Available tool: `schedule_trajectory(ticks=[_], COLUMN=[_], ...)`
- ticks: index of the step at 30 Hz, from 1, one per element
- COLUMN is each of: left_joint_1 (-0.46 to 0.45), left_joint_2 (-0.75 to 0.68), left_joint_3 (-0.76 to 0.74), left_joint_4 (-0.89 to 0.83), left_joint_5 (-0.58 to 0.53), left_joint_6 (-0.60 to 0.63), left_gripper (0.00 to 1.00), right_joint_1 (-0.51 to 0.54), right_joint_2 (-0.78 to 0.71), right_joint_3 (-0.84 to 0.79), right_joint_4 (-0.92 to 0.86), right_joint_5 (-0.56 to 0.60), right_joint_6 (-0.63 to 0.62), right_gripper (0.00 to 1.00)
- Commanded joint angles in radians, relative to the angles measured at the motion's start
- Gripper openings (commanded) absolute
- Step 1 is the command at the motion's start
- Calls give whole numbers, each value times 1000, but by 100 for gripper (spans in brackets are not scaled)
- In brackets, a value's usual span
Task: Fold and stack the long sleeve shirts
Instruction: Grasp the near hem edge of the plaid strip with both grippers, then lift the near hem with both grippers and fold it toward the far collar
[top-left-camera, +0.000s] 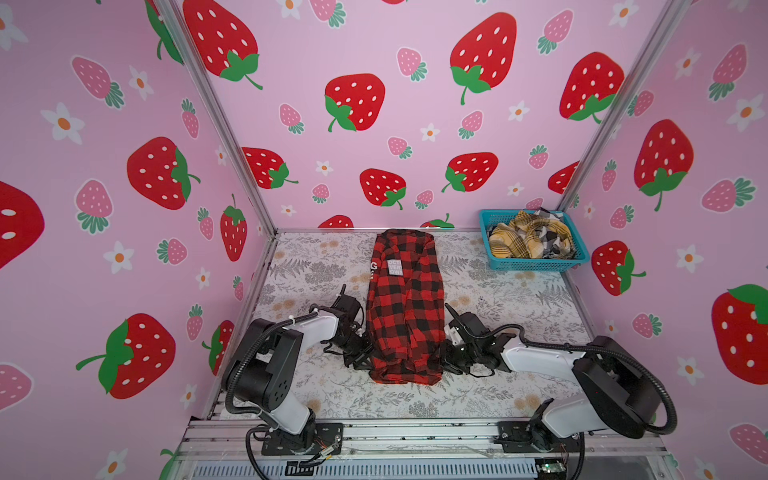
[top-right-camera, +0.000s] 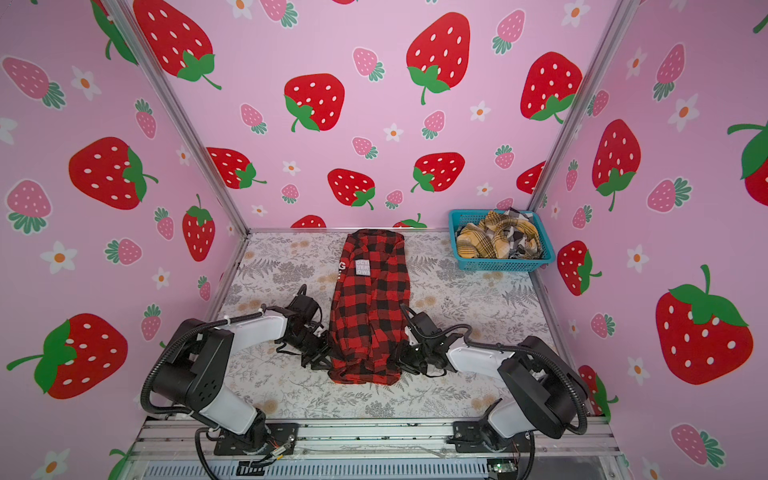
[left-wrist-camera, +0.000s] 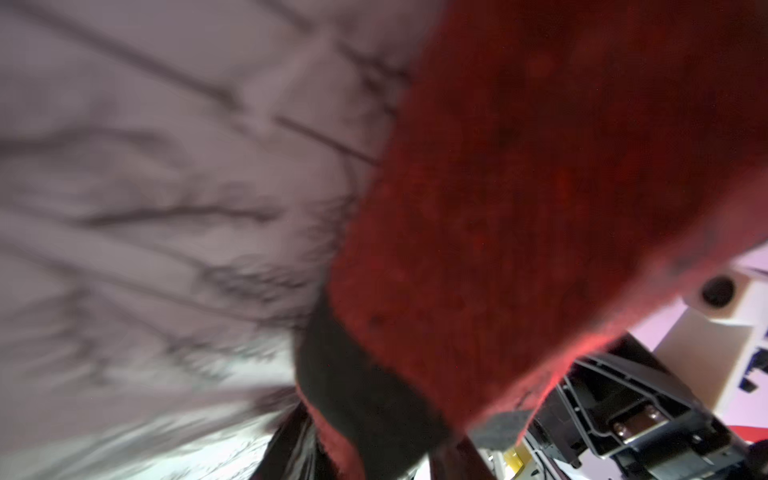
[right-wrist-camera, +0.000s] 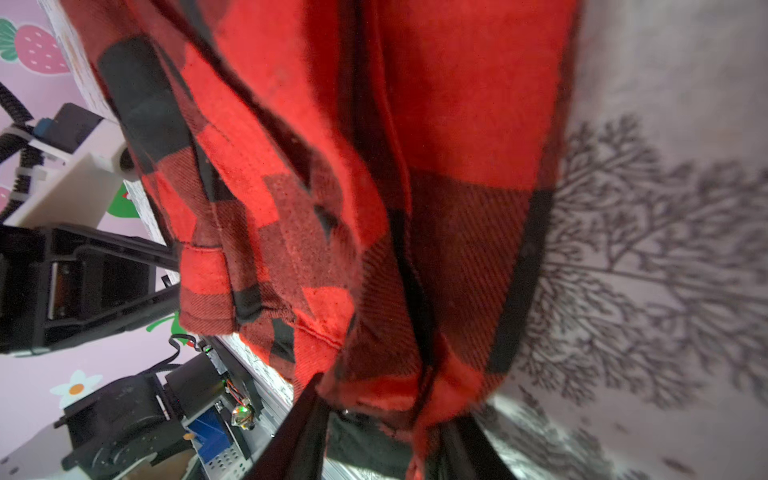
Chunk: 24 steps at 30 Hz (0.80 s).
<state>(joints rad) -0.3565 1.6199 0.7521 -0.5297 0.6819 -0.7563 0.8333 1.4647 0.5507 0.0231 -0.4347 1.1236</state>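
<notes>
With both arms low over the surface (top-left-camera: 316, 266), the top views give the layout and the wrist views give the contact.

Red-and-black shirt (top-left-camera: 405, 299) (top-right-camera: 370, 299) lies mid-surface as a long narrow strip with its sides folded in. Collar end is at the far edge and hem end points toward the arm bases. White lettering (top-left-camera: 394, 267) faces up near the collar end.

Left claw (top-left-camera: 365, 360) (top-right-camera: 322, 359) is at the strip's left edge close to the hem, touching the cloth. Right claw (top-left-camera: 448, 359) (top-right-camera: 401, 357) is opposite it at the right edge, also against the cloth.

Right wrist view: the plaid fabric is bunched between the two black fingers (right-wrist-camera: 299, 436) and touches both, but the right claw is still closing on the shirt near its hem.

Left wrist view: blurred. Red cloth fills most of it, very close to the lens, with the leaf-print surface beside it. Can't tell whether the left claw is clenched on the cloth or released.

Teal basket (top-left-camera: 536, 264) (top-right-camera: 498, 264) sits in the far right corner, well apart from the strip. Inside it are the yellow plaid shirt (top-left-camera: 515, 241) (top-right-camera: 484, 241) and the black-white plaid shirt (top-left-camera: 550, 237) (top-right-camera: 517, 237), crumpled together and unfolded. The yellow one takes up most of the visible top. The black-white one shows toward the basket's right side and back.
</notes>
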Motion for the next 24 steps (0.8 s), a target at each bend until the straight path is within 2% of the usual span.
schedule_trajectory(ticks=[1, 5, 10, 17, 24], left_joint_1=[-21, -21, -51, -209, -274], left_joint_2=[34, 28, -10, -94, -237], left_joint_3=[6, 2, -6, -19, -120], left_joint_4=[11, 11, 22, 29, 15], left_joint_5=[-69, -63, -28, -28, -35], left_joint_6=[13, 10, -35, -127, -197], left_gripper=[37, 14, 0, 0, 0], right_joint_1=[4, 4, 3, 45, 174], right_joint_2=[25, 3, -63, -198, -395], right_joint_3=[6, 5, 20, 2, -63], right_joint_4=[-48, -66, -151, -306, -449], right_joint_5=[43, 62, 120, 162, 215], right_joint_6=[-2, -2, -21, -19, 101], right_gripper=[34, 21, 7, 0, 0])
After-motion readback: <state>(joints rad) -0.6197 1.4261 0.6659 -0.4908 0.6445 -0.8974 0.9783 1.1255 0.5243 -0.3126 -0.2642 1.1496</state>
